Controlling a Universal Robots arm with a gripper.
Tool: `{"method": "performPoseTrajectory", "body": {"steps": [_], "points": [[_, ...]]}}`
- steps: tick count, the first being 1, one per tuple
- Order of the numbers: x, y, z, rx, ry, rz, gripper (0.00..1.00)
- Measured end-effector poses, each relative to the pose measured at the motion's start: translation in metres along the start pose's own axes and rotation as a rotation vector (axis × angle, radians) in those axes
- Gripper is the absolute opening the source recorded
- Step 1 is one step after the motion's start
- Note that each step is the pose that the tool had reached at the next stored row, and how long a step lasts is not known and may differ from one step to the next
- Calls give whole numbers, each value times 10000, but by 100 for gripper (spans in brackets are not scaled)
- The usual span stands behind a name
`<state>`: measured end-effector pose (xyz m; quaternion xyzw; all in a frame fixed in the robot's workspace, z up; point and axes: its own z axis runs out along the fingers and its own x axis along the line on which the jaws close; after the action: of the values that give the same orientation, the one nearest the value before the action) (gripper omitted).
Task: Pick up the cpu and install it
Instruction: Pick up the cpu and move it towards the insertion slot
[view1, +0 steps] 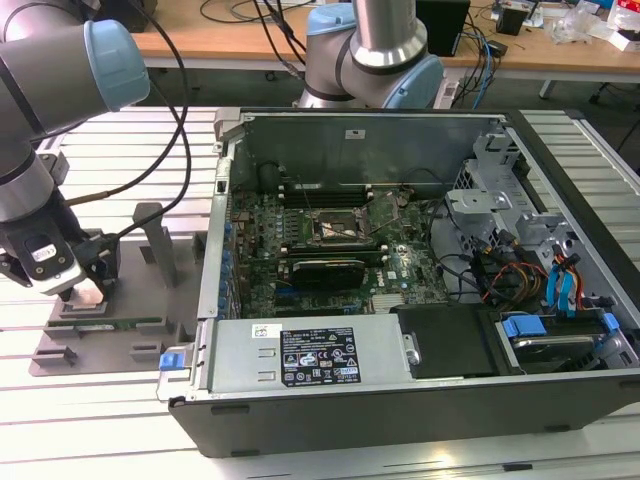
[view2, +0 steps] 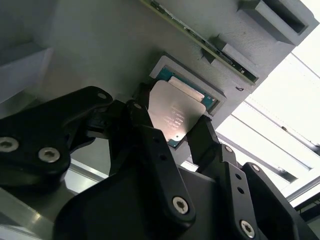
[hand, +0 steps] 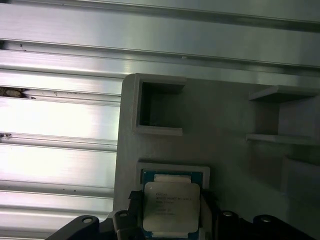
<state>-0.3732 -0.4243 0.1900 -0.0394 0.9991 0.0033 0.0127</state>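
Observation:
The cpu (view2: 172, 112), a small square chip with a pale silver top, sits between my black fingers (view2: 142, 122) down in its square nest (view2: 207, 97) in the grey fixture (hand: 225, 115). In the first wrist view the cpu (hand: 171, 207) touches a finger on each side, and my gripper (hand: 171, 212) is shut on it. In the exterior view my gripper (view1: 85, 288) hangs low over the grey fixture (view1: 150, 300) at the exterior view's left, outside the open computer case (view1: 400, 290). The black socket frame (view1: 340, 230) lies on the motherboard inside the case.
A long green memory stick (view1: 110, 323) lies in the fixture next to my gripper. Grey upright posts (view1: 160, 240) rise from the fixture beside the case wall. Cables and drive bays (view1: 520, 260) fill the case's right side. Another arm's base (view1: 370, 50) stands behind the case.

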Motion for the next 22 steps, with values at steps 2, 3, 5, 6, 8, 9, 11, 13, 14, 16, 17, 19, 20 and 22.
{"method": "performPoseTrajectory", "body": {"steps": [2,3,5,6,8,9,11,13,14,16,17,19,20,22], "points": [[0,0,0,0,0,0,55],[0,0,1,0,0,0,55],[0,0,1,0,0,0,55],[0,0,1,0,1,0,55],[0,0,2,0,0,0,55],[0,0,2,0,0,0,55],[0,0,3,0,0,0,55],[0,0,2,0,0,0,55],[-1,1,-10,-4,-6,0,55],[-2,0,-43,0,-2,-1,55],[-2,0,-55,0,-1,-1,55],[-3,0,-78,0,-2,-1,55],[-3,1,-96,0,-1,-1,55],[-4,1,-106,-1,-3,-1,55]]}}
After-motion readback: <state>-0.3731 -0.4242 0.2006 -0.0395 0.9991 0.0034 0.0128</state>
